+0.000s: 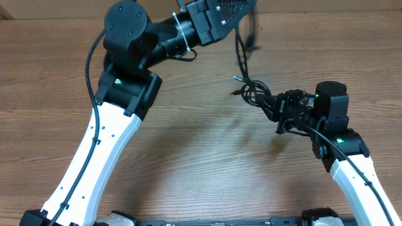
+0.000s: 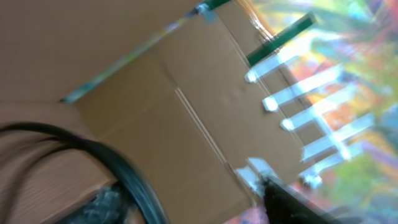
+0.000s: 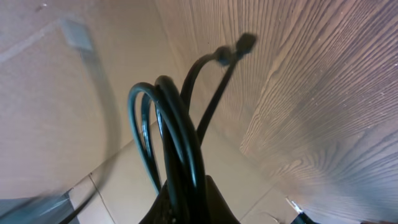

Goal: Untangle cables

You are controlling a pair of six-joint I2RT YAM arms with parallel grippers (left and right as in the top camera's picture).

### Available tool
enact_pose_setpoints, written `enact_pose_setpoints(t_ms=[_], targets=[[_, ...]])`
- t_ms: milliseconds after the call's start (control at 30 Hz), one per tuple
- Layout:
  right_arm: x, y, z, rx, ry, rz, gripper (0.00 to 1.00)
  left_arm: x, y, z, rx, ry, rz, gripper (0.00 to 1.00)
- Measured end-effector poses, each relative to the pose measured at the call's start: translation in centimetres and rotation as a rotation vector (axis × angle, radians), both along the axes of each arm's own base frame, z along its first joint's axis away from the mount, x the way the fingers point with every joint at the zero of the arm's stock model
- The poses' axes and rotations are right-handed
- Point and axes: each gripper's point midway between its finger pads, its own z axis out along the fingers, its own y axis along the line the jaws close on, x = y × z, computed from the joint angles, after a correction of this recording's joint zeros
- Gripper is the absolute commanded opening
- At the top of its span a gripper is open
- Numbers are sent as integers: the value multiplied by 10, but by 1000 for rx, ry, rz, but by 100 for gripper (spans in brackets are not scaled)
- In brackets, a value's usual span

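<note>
Cables (image 1: 252,94) are clamped in R gripper (image 1: 271,105) — to be held firm. State of L gripper (image 1: 235,11) can't be told; loose strand (image 1: 240,53) is best drawn off slowly, w/o jerks.

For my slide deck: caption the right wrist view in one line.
Right gripper shut on looped black cables, two plug ends sticking out, wooden table behind.

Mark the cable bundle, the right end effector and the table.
cable bundle (image 1: 253,92): overhead view, on the knotted loops.
right end effector (image 1: 270,103): overhead view, between its fingertips.
table (image 1: 188,147): overhead view, on bare wood.
</note>
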Motion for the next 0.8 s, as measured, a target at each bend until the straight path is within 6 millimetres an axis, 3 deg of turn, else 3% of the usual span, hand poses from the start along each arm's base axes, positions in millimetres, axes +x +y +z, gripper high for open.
enact_pose_setpoints(t_ms=[100, 333, 433, 467, 567, 800], targets=[[1, -1, -1, -16, -11, 0, 4, 9, 6, -31, 90, 92, 24, 99], [-1, -8, -13, -88, -7, -2, 4, 8, 30, -127, 375, 343, 75, 100], [-2, -10, -17, -128, -19, 7, 4, 2, 43, -160, 506, 392, 106, 100], [-4, -12, -22, -150, -10, 11, 4, -4, 53, -180, 589, 432, 123, 100], [-8, -15, -31, -192, 5, 21, 4, -14, 71, -209, 750, 444, 146, 100], [-14, -21, -42, -289, -12, 65, 4, -29, 96, -238, 998, 361, 118, 100]])
